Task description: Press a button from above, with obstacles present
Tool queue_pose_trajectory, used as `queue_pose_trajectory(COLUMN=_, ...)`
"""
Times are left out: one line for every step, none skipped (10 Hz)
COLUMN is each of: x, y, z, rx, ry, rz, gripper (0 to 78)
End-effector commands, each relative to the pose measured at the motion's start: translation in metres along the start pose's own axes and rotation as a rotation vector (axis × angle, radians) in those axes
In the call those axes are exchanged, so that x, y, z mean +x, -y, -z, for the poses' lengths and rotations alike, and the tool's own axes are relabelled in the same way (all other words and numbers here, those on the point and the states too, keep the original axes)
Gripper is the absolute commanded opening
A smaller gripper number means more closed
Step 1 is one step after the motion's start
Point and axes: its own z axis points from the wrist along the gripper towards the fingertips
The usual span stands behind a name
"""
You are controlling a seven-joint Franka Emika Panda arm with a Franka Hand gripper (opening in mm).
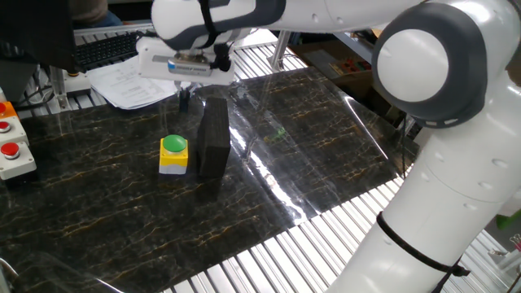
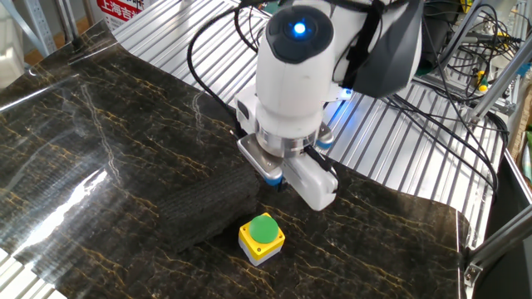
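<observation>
Gripper (image 1: 184,94) hangs in the air under the white arm's wrist, beyond the small yellow box with the round green dome cap (image 1: 173,152), and from where I stand I cannot tell whether its dark fingertips are apart or together. That yellow button box sits on the dark marbled tabletop (image 1: 326,155), and everything else is best placed from it. The matte black slab-like block (image 1: 214,136) stands right beside the box, taller than it, and I cannot tell whether the two touch. In the other fixed view the gripper (image 2: 278,177) is above the far end of the block (image 2: 208,206), with the box (image 2: 261,237) nearer the camera and lower.

I judge this to be the approach step: the green cap is not yet pressed. The next move calls for bringing the gripper directly over the green cap while staying higher than the black block, then descending straight down so the fingertips meet the dome without brushing the block alongside.
</observation>
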Motion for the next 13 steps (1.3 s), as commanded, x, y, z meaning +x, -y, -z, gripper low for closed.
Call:
queue_pose_trajectory(x=0.0, y=-0.004, z=-0.014, rx=-0.01, ry=0.022, rz=-0.003, gripper=0.0)
queue_pose_trajectory(x=0.0, y=-0.004, z=-0.022, rx=-0.014, ry=0.031, rz=-0.002, gripper=0.0)
queue_pose_trajectory(x=-0.001, y=-0.004, z=-0.031, rx=-0.02, ry=0.043, rz=-0.001, gripper=0.0)
queue_pose_trajectory(x=-0.002, y=-0.004, z=-0.034, rx=-0.022, ry=0.046, rz=-0.001, gripper=0.0)
queue_pose_trajectory(x=-0.005, y=-0.004, z=-0.044, rx=-0.024, ry=0.051, rz=-0.001, gripper=0.0)
queue_pose_trajectory(x=-0.007, y=-0.005, z=-0.05, rx=-0.027, ry=0.057, rz=-0.003, gripper=0.0)
queue_pose_trajectory(x=-0.008, y=-0.006, z=-0.054, rx=-0.03, ry=0.064, rz=-0.005, gripper=0.0)
queue_pose_trajectory(x=-0.011, y=-0.007, z=-0.062, rx=-0.032, ry=0.075, rz=-0.006, gripper=0.0)
queue_pose_trajectory(x=-0.013, y=-0.007, z=-0.067, rx=-0.035, ry=0.082, rz=-0.006, gripper=0.0)
queue_pose_trajectory(x=-0.013, y=-0.007, z=-0.069, rx=-0.037, ry=0.085, rz=-0.006, gripper=0.0)
queue_pose_trajectory(x=-0.016, y=-0.008, z=-0.077, rx=-0.041, ry=0.099, rz=-0.006, gripper=0.0)
queue_pose_trajectory(x=-0.018, y=-0.008, z=-0.08, rx=-0.042, ry=0.102, rz=-0.005, gripper=0.0)
queue_pose_trajectory(x=-0.019, y=-0.008, z=-0.081, rx=-0.043, ry=0.102, rz=-0.003, gripper=0.0)
